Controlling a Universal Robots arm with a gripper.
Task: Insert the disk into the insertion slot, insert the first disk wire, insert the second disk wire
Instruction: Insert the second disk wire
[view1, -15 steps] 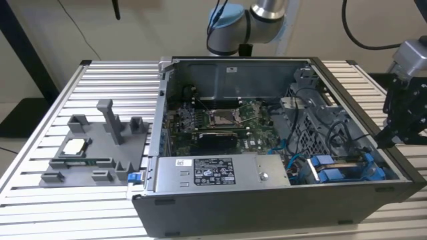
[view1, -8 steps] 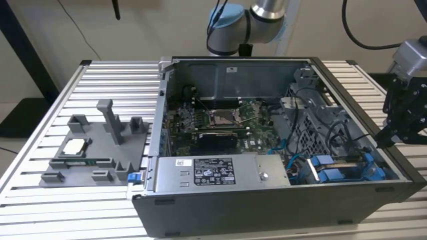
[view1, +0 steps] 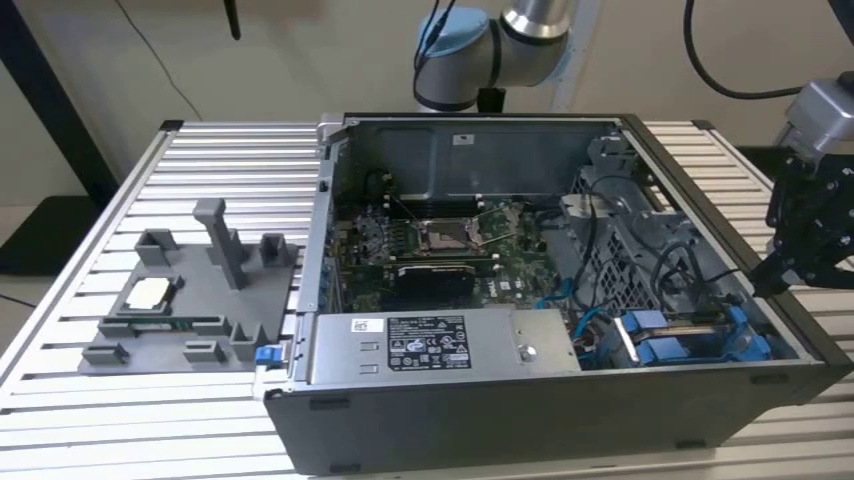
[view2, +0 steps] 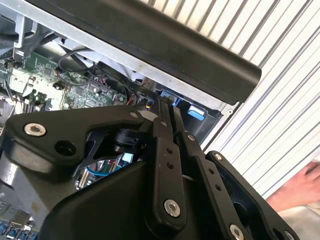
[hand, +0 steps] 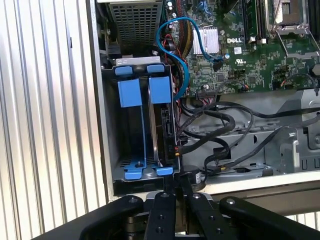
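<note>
one gripper (view1: 770, 283) at the exterior view's right, hanging just outside the dark computer case (view1: 561, 430), close above its side wall. holds both fingers (hand: 161, 215) (view2: 162, 150) nearly together in both wrist views, with something thin most likely pinched between them. points, in the first wrist view, along the insertion slot (hand: 111, 130), tip just short of the bay's near rim.

finds the disk (hand: 165, 127) inside that slot, standing on edge in its blue carrier, on the side of the bay nearer the green motherboard (hand: 250, 55). shows a second blue carrier (hand: 131, 92) just beside it, against the bay's outer wall, and blue tabs at both ends of the bay. places the disk (view1: 651, 348), in the exterior view, in the case's corner nearest the gripper, beside the grey power-supply box (view1: 441, 345).

black cables (hand: 210, 127) looping close by the disk's connector edge; cannot tell whether any is plugged in. a light blue cable (hand: 175, 20) arching from the bay's far end over to the motherboard.

sets the case on a ribbed metal table (view1: 134, 420), with a grey fixture plate (view1: 187, 300) on the same table, just beside the case at the exterior view's left. catches a person's hand (view2: 300, 187) by the table in the second wrist view, apart from the gripper and from the case.
</note>
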